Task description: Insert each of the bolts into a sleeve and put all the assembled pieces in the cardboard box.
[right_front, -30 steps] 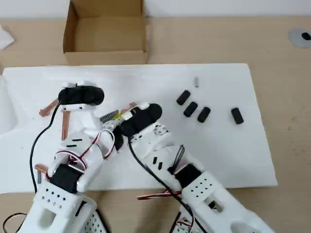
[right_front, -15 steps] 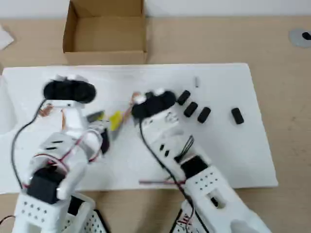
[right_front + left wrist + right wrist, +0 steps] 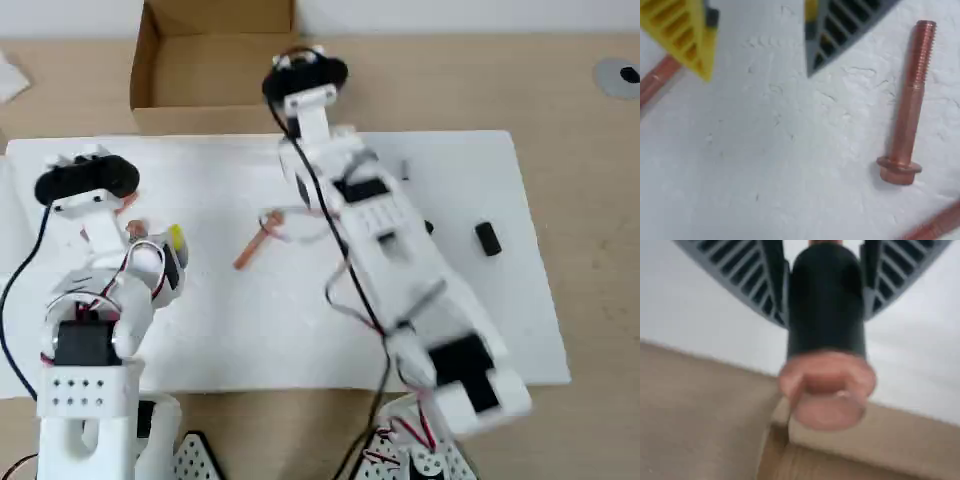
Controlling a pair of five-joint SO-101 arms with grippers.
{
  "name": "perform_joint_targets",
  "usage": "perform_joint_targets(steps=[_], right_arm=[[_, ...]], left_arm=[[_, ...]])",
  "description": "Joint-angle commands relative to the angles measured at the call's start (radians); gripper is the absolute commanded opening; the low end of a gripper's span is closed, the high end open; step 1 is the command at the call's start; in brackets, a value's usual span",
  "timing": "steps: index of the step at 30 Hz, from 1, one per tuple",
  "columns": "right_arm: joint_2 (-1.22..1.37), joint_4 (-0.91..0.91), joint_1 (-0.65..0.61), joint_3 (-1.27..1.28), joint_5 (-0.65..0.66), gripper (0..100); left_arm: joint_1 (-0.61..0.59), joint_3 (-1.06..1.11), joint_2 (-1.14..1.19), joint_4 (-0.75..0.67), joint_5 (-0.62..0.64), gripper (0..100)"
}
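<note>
Sleeve [image 3: 825, 305] with a bolt [image 3: 826, 387] through it sits clamped in my right gripper [image 3: 825, 315], at the edge of the cardboard box [image 3: 215, 118]. My left gripper [image 3: 757, 75] gapes wide, holding nothing, above the white sheet [image 3: 765, 165] near a loose bolt [image 3: 905, 105].

Left gripper [image 3: 758, 75] jaws apart over white mat [image 3: 765, 165]; 1 copper bolt [image 3: 905, 105], prob. 2 more at edges.
</note>
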Motion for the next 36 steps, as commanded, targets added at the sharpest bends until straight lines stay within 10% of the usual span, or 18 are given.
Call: perform_joint_targets(steps=[1, 23, 36], right_arm=[[0.17, 0.032, 0.015, -0.331, 0.032, 0.9], [1.145, 0.072, 0.016, -1.629, 0.423, 1.3], [1.334, 0.272, 0.015, -1.948, 0.454, 22.6]], left_arm=[[-0.009, 0.0, 0.053, -0.063, -0.005, 14], [0.16, 0.002, 0.259, -0.17, -0.002, 14], [0.147, -0.005, 0.254, -0.172, 0.04, 14]])
